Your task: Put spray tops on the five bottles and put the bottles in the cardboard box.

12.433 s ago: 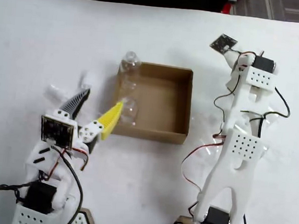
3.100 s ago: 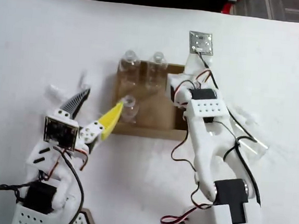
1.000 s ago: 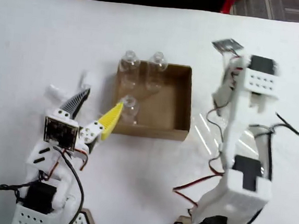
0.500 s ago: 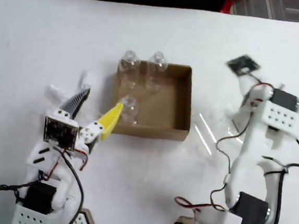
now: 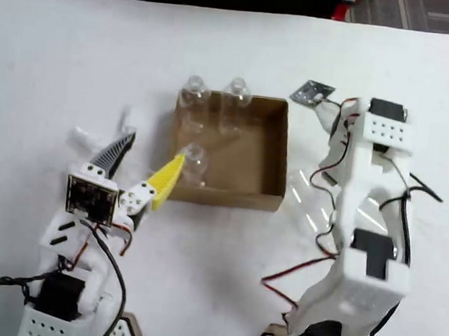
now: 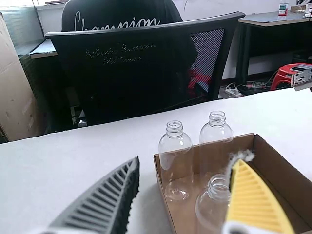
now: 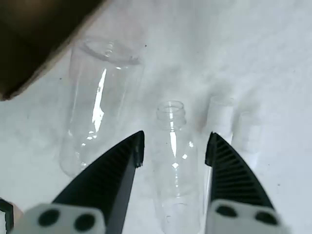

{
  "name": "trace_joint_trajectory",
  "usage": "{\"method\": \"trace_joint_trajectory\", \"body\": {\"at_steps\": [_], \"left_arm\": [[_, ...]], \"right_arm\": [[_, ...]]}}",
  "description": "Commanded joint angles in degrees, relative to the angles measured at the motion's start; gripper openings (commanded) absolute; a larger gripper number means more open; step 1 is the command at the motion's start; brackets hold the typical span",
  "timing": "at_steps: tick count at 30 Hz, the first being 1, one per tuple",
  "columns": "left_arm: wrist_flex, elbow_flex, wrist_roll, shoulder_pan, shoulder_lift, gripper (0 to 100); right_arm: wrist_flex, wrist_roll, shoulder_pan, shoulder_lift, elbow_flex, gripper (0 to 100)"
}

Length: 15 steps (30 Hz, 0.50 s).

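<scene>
The cardboard box sits mid-table. Three clear bottles with open necks stand in it: two at its far wall and one near the front left corner. My left gripper is open, its yellow finger beside the near bottle and its black finger outside the box. To the right of the box, my right gripper is open over a small clear bottle lying on the table, which lies between the fingers without being touched. A bigger clear bottle lies beside it.
Two small clear tube-like pieces lie just past the small bottle. The right arm stretches along the table's right side. A black office chair stands behind the table's far edge. The box's right half is bare.
Over twelve seconds a second bottle came to stand at the box's far wall. The right arm left the box, swung out right, and now has come back closer. The left arm has kept still.
</scene>
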Motion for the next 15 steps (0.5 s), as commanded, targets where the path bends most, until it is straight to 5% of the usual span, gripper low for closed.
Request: {"method": "trace_joint_trajectory", "body": {"at_steps": [1,15], "left_arm": [[-1.3,-0.5,-0.5,0.0,-0.8,28],[-1.3,-0.5,-0.5,0.0,-0.8,28]], "right_arm": [[2.5,2.0,2.1,4.8,-6.7,18.8],[-1.9,2.5,2.3,12.3,-7.0,18.7]]}}
